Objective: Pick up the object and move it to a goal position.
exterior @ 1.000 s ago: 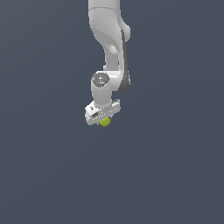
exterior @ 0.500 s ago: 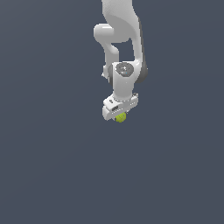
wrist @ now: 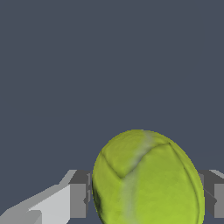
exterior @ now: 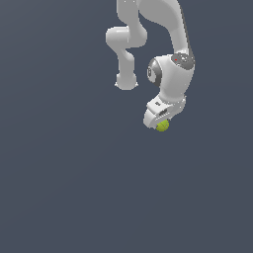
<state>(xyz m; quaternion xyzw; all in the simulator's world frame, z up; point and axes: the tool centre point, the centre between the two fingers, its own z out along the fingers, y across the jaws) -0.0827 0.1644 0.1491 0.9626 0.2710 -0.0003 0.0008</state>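
Note:
The yellow-green ball [exterior: 162,126] sits between the fingers of my white gripper [exterior: 161,123], at the lower end of the arm, right of centre in the exterior view. The gripper is shut on it and its fingers are mostly hidden behind the hand. In the wrist view the ball [wrist: 148,179] looms large, with pale seam lines, squeezed between the two grey finger pads [wrist: 78,194] on either side.
A plain dark grey-blue surface [exterior: 74,188] fills both views. The white arm [exterior: 168,34] bends down from the top of the exterior view. No goal marker shows.
The arm has swung steadily toward the exterior view's right with the ball still held in the gripper, and the wrist has turned.

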